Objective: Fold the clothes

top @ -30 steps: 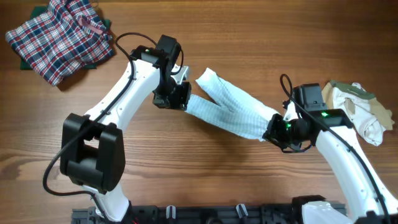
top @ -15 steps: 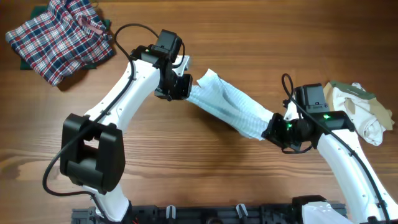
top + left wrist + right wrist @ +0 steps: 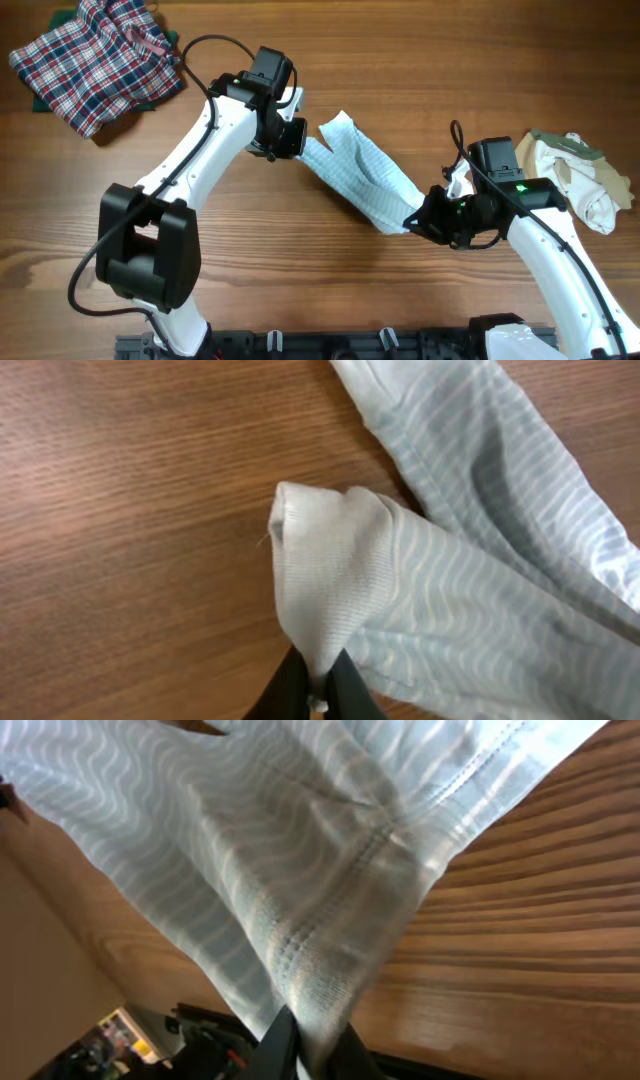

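Observation:
The pale blue-white striped garment (image 3: pixel 358 170) hangs stretched between my two grippers over the middle of the table. My left gripper (image 3: pixel 297 143) is shut on its ribbed white end (image 3: pixel 330 590), seen pinched between the fingers (image 3: pixel 318 685) in the left wrist view. My right gripper (image 3: pixel 415 220) is shut on the opposite hemmed end (image 3: pixel 320 950), with the cloth bunched between its fingers (image 3: pixel 312 1045). The garment sags and twists between them.
A red-white-blue plaid garment (image 3: pixel 95 60) lies on a green cloth at the far left corner. A beige and white pile of clothes (image 3: pixel 580 175) lies at the right edge, close behind my right arm. The table (image 3: pixel 300 270) is brown wood.
My right gripper has moved left and toward the front with its end, shortening the span. The garment has slackened and bunched. My left gripper has shifted slightly up and back.

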You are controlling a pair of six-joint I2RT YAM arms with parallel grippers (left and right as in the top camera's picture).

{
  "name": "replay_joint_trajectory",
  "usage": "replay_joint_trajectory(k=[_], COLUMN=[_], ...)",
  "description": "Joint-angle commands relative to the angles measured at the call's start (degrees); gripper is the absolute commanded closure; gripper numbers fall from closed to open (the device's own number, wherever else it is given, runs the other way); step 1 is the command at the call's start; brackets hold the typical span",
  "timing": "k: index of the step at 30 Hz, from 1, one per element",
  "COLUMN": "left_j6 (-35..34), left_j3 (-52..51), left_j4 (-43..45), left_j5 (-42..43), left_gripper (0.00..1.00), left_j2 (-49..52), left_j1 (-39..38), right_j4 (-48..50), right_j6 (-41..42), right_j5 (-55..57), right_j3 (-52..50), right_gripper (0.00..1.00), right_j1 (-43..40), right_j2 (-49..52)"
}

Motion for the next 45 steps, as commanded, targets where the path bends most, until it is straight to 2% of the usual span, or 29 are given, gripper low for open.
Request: replay_joint_trajectory(k=[1,9,12,14,19,24,34,45], left_j6=[1.33,1.4,1.38,1.36,1.36,1.36,0.72,0.72], left_j3=[0.81,0.81,0.81,0.81,0.81,0.81,0.79,0.79], left_j4=[1.11,6.6,9.14,10.8,13.99,17.22,23.76,26.43], left_j5=[-2.89,-2.84,-2.84,-2.8,-2.78,-2.6,-2.62,-4.02], left_gripper=[0.93,0.92,0.91,0.9,0.89,0.89,0.9,0.89], left_j2=[-1.81,-1.81,-1.81,-1.81,-1.81,-1.81,1.31,5.92], left_j1=[-0.24,-0.24,-0.26,-0.42,-1.22,-2.8,-5.42,-5.4], right_j4=[-0.09,0.15,0.15,0.17,0.44,1.95,2.4,4.66], right_j6=[1.73,1.53,1.53,1.51,1.68,1.75,6.47,7.67], right_j5=[-1.97,-1.79,-1.49,-1.49,0.02,0.11,7.21,11.72], right_j3=[1.38,1.38,1.38,1.38,1.36,1.36,1.36,0.61], right_gripper=[0.9,0.9,0.91,0.96,0.96,0.96,0.96,0.92], right_j1=[0.28,0.28,0.28,0.28,0.28,0.28,0.28,0.28], right_j2=[-0.7,-0.7,-0.7,-0.7,-0.7,-0.7,-0.7,0.7])
